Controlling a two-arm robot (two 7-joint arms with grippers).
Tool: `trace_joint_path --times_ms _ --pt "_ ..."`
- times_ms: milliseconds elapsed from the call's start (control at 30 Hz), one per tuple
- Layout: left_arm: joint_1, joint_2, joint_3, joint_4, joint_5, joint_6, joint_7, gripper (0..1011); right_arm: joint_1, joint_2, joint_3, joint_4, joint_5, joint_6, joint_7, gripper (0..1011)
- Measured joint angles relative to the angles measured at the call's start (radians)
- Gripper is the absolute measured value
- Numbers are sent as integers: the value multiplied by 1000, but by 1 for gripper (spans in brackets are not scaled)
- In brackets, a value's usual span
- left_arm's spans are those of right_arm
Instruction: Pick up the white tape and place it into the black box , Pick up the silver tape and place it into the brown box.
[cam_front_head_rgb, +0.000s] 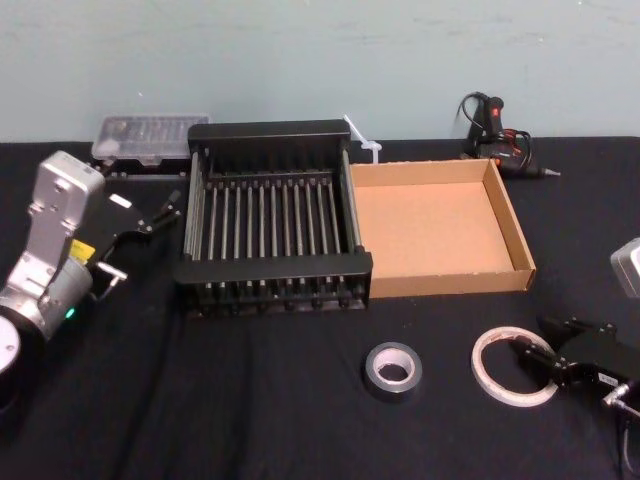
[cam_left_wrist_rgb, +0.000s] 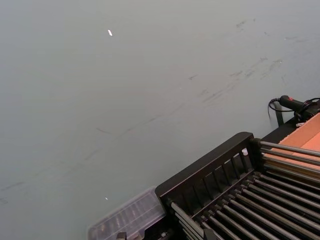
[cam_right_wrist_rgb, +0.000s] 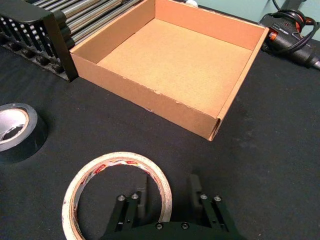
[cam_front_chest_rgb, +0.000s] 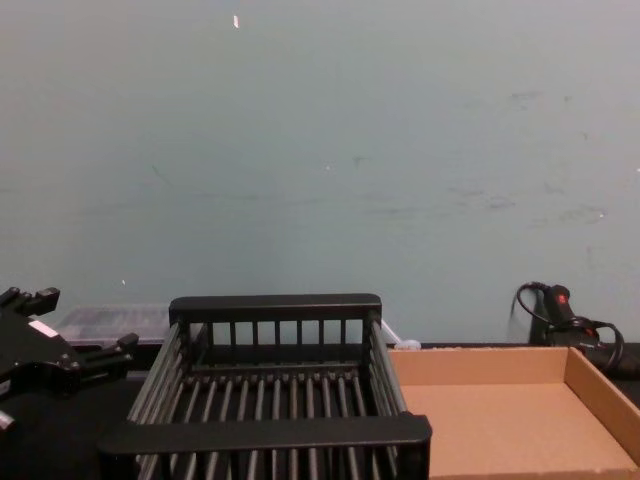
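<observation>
Right wrist view: white tape (cam_right_wrist_rgb: 120, 158) lies flat on the black cloth (cam_right_wrist_rgb: 260, 140), just in front of the brown box (cam_right_wrist_rgb: 150, 97) and well short of the black box (cam_right_wrist_rgb: 35, 30). Right gripper (cam_right_wrist_rgb: 169, 192) is down over the ring's right edge with its jaws apart, one finger inside the ring and one outside. Nothing is clamped yet. Silver tape (cam_right_wrist_rgb: 22, 140) sits on the crate side of the white roll, apart from it. Left gripper (cam_front_head_rgb: 168, 208) hangs beside the black box's left wall, jaws spread and empty.

Risks, as I read it:
- The ring wall is thin, so an off-centre squeeze could tip or skid the roll.
- Lifted by one edge, the roll may dangle and swing.
- The way to the crate passes over the silver roll, and a low carry could knock it.

Hard to make out:
- I can't tell whether the fingertips touch the cloth.
- The ring's nearest stretch is hidden under the gripper.
- The label's red print is too small to read.
- In the head view the right arm runs off the frame edge.
</observation>
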Motion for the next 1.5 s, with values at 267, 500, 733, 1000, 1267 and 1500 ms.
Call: trace_joint_path --times_ms 267,500,733,1000,1267,1500 --pt "0 0 0 0 0 0 0 1001 0 0 0 0 0 0 0 283" --pt "0 0 0 0 0 0 0 1001 0 0 0 0 0 0 0 100" --pt "0 0 0 0 0 0 0 1001 0 0 0 0 0 0 0 90" --pt "0 0 0 0 0 0 0 1001 0 0 0 0 0 0 0 90" --pt "0 0 0 0 0 0 0 1001 1 0 5 1 5 -11 14 90" --pt "0 0 0 0 0 0 0 1001 2 -3 18 -5 21 -20 20 90"
